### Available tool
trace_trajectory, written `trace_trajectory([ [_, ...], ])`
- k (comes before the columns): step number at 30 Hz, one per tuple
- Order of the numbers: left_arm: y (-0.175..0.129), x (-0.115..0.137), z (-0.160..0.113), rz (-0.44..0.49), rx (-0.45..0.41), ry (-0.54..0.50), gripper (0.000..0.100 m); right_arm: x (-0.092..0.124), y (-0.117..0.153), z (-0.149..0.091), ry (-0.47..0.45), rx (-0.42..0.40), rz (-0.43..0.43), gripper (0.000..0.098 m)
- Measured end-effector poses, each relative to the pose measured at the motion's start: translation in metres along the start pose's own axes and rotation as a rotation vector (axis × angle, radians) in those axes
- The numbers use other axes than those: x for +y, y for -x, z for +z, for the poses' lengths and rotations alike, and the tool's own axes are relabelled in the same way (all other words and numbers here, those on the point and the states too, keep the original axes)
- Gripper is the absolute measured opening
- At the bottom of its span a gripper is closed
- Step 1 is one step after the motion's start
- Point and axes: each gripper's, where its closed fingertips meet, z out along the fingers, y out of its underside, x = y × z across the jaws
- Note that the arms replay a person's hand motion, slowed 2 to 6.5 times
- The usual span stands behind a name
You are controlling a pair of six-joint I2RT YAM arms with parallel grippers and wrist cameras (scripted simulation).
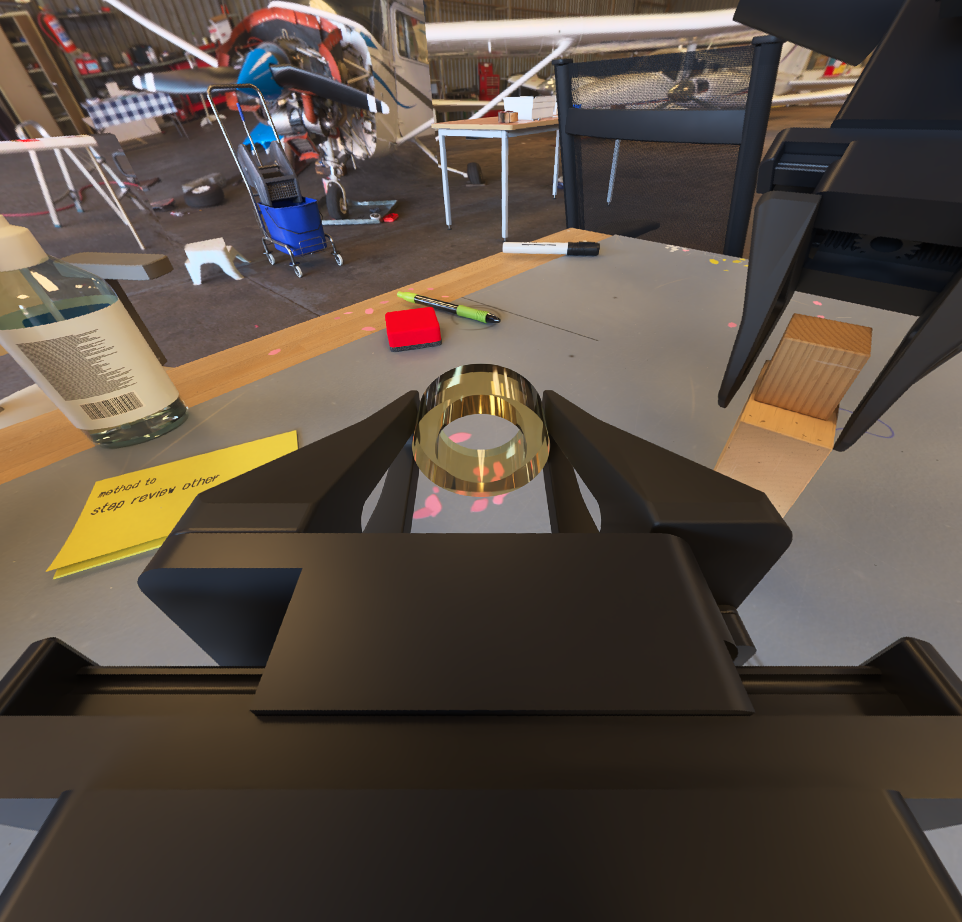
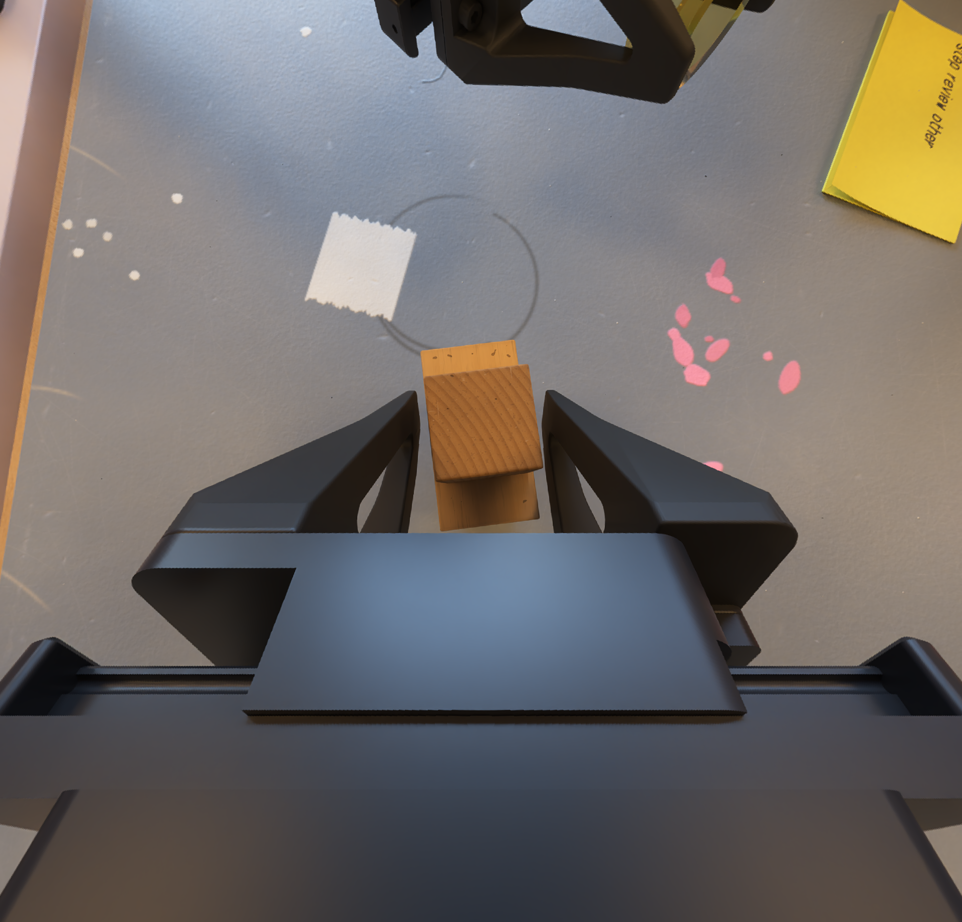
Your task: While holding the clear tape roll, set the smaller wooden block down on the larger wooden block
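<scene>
My left gripper point(image 1: 480, 394) is shut on the clear tape roll point(image 1: 481, 428) and holds it above the grey table mat point(image 1: 650, 335). The roll point(image 2: 713, 12) also shows at the top of the right wrist view. The smaller wooden block point(image 2: 481, 423) rests on the larger wooden block point(image 2: 471, 353), slightly skewed. My right gripper point(image 2: 480, 394) points down and straddles the smaller block, with a thin gap showing at the left finger, so it is open. In the left wrist view, the right gripper point(image 1: 784, 424) stands around the smaller block point(image 1: 812, 366) on the larger block point(image 1: 775, 454).
A clear bottle point(image 1: 78, 355) and a yellow note point(image 1: 156, 501) lie left. A red eraser point(image 1: 413, 328), a green pen point(image 1: 447, 307) and a marker point(image 1: 552, 248) lie farther off. A black chair point(image 1: 656, 131) stands behind the table. A white patch point(image 2: 359, 267) marks the mat.
</scene>
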Motion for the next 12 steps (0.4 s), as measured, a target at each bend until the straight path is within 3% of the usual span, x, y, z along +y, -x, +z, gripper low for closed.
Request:
trace_trajectory([
  [12, 0.0, -0.0003, 0.0, 0.0, 0.0, -0.002, 0.039, 0.0006, 0.0015, -0.0004, 0.012, 0.0, -0.003, 0.0446],
])
